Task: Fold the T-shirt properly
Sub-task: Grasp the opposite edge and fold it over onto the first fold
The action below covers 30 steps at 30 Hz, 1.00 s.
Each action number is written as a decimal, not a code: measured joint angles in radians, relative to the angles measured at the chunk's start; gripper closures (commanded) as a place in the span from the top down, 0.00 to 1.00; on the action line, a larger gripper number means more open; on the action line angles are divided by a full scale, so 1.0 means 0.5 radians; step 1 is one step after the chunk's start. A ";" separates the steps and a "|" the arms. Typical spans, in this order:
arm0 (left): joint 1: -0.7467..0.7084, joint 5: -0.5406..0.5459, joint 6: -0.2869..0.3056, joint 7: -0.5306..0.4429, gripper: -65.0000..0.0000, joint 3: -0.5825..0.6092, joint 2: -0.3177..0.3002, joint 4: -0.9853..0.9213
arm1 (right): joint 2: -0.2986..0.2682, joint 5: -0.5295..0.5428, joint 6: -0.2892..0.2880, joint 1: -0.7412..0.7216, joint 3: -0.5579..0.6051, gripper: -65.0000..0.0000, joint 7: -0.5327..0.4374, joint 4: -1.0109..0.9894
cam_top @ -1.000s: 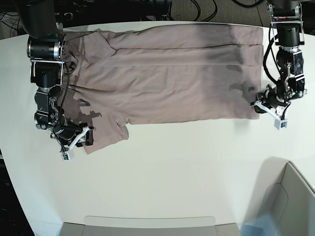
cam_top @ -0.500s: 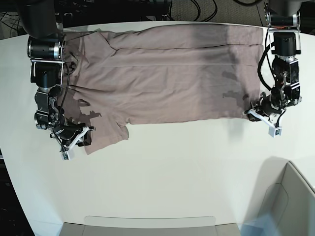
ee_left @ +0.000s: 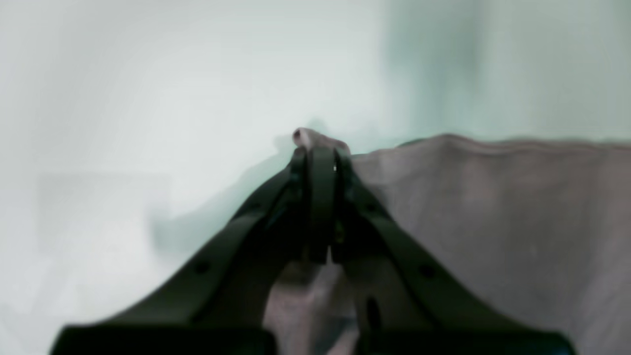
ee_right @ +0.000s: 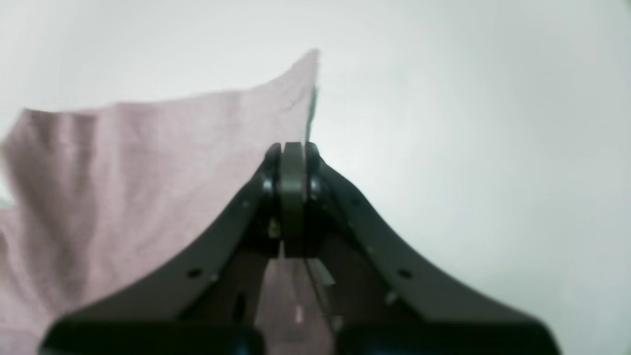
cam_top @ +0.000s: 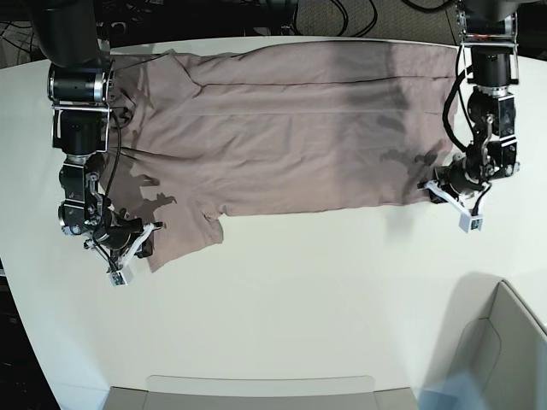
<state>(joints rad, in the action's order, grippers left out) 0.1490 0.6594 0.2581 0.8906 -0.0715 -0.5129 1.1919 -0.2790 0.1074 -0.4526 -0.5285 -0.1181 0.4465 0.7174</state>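
The T-shirt (cam_top: 291,128) lies spread flat on the far half of a white table (cam_top: 299,307). The left gripper (cam_top: 446,191) is closed on the hem corner at the scene's right; the right gripper (cam_top: 137,245) pinches the sleeve edge at the left. Dark cables (cam_top: 342,13) run behind the table.

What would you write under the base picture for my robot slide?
Two robot arms pinch a pink T-shirt on a white table: left gripper at the hem corner, right gripper at a sleeve.

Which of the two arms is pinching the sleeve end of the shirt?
The right arm's fingers, on the base view's left, clamp the sleeve; the left arm's fingers grip the hem corner.
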 measured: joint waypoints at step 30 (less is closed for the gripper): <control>-0.402 -0.002 -0.014 0.149 0.00 -0.353 0.034 0.598 | 0.007 0.012 0.002 0.517 -0.467 0.00 0.900 1.370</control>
<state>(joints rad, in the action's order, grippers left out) -0.0521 0.6582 0.2508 0.9649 -0.2481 -0.4961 1.4910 -0.2756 0.1135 -0.4515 -0.2699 -0.3515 0.8967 1.4025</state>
